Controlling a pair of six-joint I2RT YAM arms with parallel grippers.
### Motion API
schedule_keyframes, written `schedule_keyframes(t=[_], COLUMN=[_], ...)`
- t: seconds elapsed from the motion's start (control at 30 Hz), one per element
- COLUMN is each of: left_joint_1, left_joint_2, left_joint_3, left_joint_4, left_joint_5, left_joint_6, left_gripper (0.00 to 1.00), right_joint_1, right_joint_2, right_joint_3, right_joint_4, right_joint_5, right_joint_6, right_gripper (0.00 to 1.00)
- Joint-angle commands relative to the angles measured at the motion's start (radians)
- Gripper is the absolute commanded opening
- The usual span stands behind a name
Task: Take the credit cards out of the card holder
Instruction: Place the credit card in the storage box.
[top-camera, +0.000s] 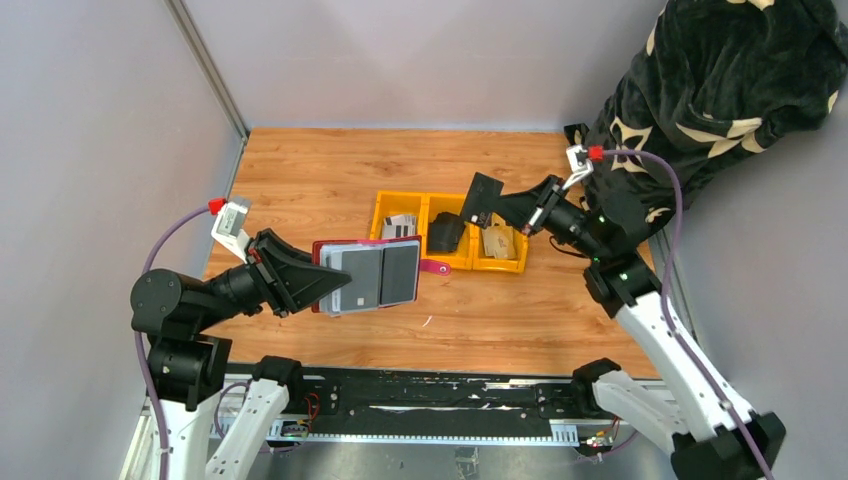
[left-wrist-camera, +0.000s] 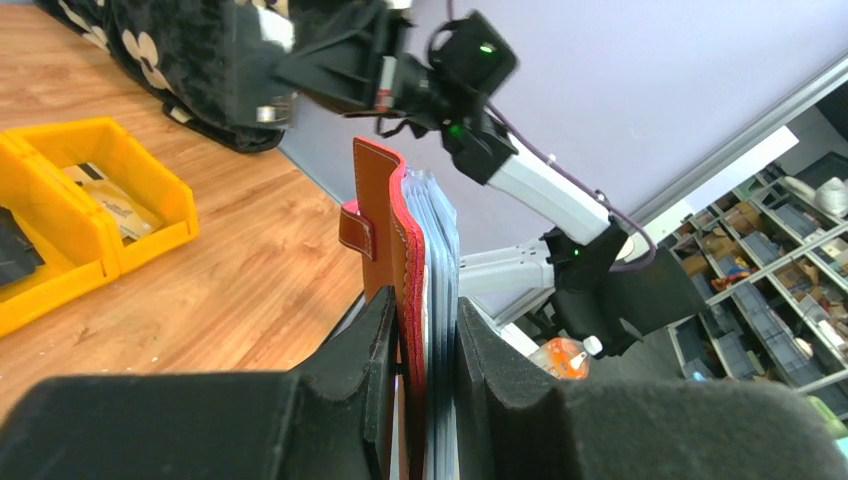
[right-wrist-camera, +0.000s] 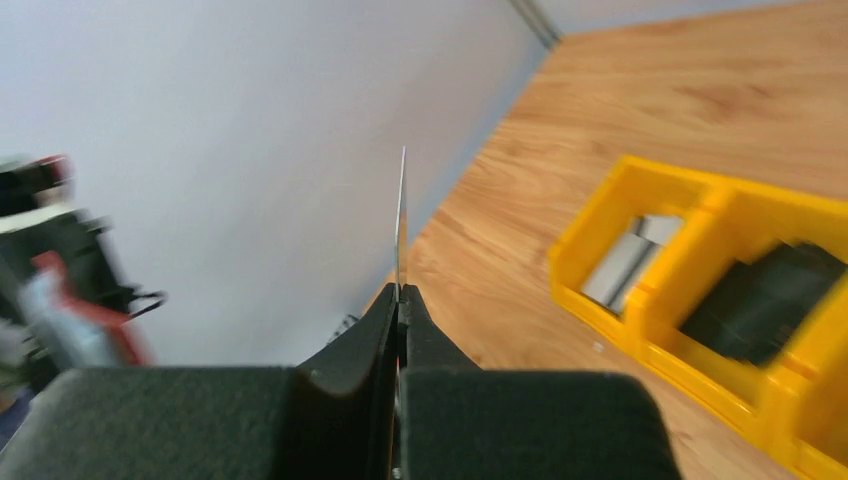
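My left gripper (top-camera: 318, 283) is shut on the dark red card holder (top-camera: 370, 275) and holds it open above the table, pale sleeves facing up. In the left wrist view the holder (left-wrist-camera: 398, 230) stands edge-on between my pads (left-wrist-camera: 375, 340), its sleeves on the right. My right gripper (top-camera: 512, 210) is shut on a dark credit card (top-camera: 483, 198), held in the air over the yellow bin (top-camera: 400, 203). In the right wrist view that card (right-wrist-camera: 402, 215) is a thin edge rising from my right gripper (right-wrist-camera: 400, 297). White-grey cards (top-camera: 401, 225) lie in the bin's left part and tan ones (top-camera: 497, 242) in its right part.
Black cards lie in the bin's middle part. A black cloth with pale patterns (top-camera: 720, 90) is heaped at the back right, behind my right arm. Grey walls close in the left and back sides of the wooden table (top-camera: 320, 180).
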Motion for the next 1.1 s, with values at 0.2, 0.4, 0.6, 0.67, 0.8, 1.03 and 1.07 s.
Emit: schedule_keyframes(t=[0.2,0.4,0.6,0.67,0.8,1.03,1.07], left_joint_1=[0.001,0.001,0.001,0.001,0.001,0.001,0.001], left_joint_2=[0.003,0.004,0.007,0.007,0.006,0.007,0.005], left_joint_3=[0.042,0.038,0.039,0.042,0.045,0.045,0.044], left_joint_4=[0.017,0.03,0.044,0.048,0.046,0.047,0.047], left_joint_5=[0.003,0.011,0.014,0.017,0.02,0.019,0.019], left_joint_6=[0.018,0.011,-0.006,-0.007,-0.006,-0.008,-0.009], left_gripper=[0.0,0.0,0.0,0.0,0.0,0.0,0.0], right_joint_1=[-0.035,0.072,0.135,0.155,0.161,0.164,0.165], right_joint_2=[0.454,0.699,0.9,0.934,0.968,1.026,1.031], right_joint_3=[0.12,0.302,0.481,0.51,0.497,0.509,0.516], right_joint_4=[-0.215,-0.332,-0.494,-0.533,-0.515,-0.504,-0.513], right_joint_5=[0.077,0.205,0.325,0.382,0.418,0.417,0.427], right_joint_6=[-0.169,-0.257,-0.288,-0.29,-0.268,-0.284,-0.286], right_gripper=[0.0,0.0,0.0,0.0,0.0,0.01,0.04])
